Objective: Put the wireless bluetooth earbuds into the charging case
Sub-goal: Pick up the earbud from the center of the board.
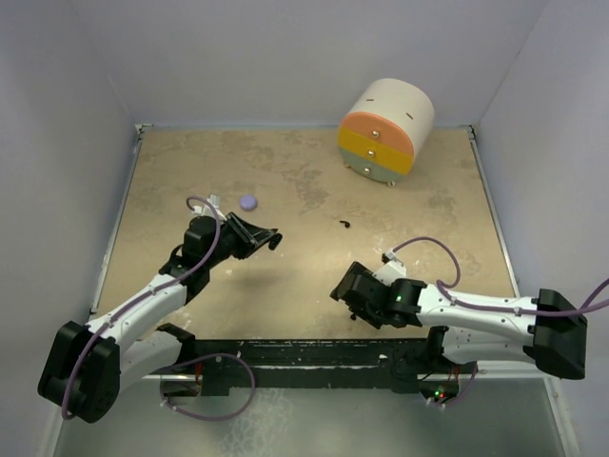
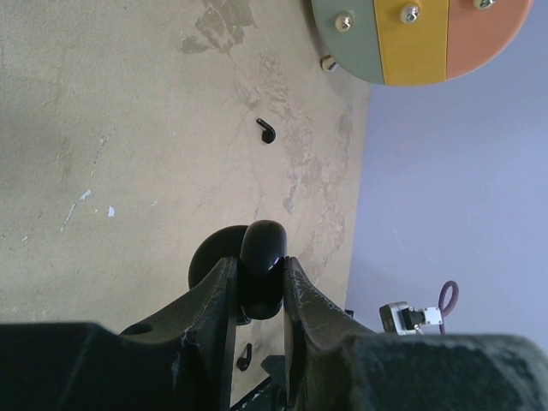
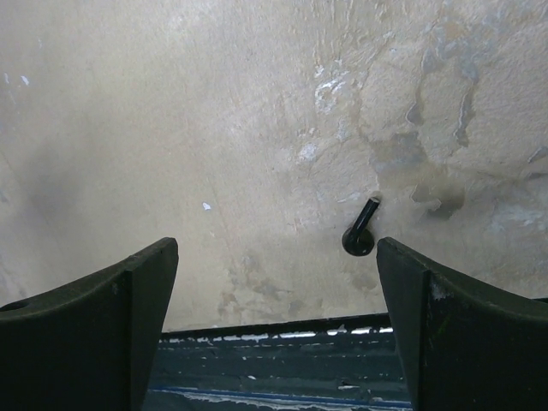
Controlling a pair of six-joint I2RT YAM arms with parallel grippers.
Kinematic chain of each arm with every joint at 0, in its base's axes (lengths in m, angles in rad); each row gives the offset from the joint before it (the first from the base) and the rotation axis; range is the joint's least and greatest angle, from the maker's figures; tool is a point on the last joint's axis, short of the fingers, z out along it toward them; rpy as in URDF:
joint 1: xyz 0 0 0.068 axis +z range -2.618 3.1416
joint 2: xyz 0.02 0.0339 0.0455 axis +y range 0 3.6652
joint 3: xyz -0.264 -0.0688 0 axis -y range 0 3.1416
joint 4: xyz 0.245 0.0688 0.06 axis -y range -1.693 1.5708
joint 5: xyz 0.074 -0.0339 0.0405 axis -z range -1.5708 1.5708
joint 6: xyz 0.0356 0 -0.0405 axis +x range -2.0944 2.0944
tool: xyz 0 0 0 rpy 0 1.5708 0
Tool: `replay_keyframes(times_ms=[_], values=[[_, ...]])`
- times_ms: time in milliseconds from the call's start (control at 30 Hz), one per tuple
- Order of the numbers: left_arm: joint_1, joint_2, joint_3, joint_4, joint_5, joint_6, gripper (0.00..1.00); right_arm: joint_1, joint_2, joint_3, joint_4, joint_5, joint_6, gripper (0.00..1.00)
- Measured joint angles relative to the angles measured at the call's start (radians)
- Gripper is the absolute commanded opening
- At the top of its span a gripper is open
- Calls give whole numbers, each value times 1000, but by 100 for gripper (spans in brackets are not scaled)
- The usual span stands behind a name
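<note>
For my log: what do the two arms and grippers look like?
The left arm and right arm have white links and black joint housings, each trailed by a lilac cable. The left gripper and right gripper are black, with two blunt wedge-shaped fingers.

Top camera looks down; close wrist cameras share the table [image 1: 285, 171].

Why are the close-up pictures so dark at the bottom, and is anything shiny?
Left wrist view: the unlit left gripper fills the bottom; the glossy black case it pinches shows a faint sheen. Right wrist view: the open right gripper looms dark, the black earbud sharp. Top view: soft even light, faint shadows.
</note>
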Motion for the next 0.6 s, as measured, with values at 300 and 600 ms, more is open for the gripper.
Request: replay_keyframes(times_ms=[300,600], values=[[0,5,0,12,6,0,0,0,78,-27,81,-38,-22,100],[0,19,0,14,14,0,0,0,77,-59,114,-58,-27,100]])
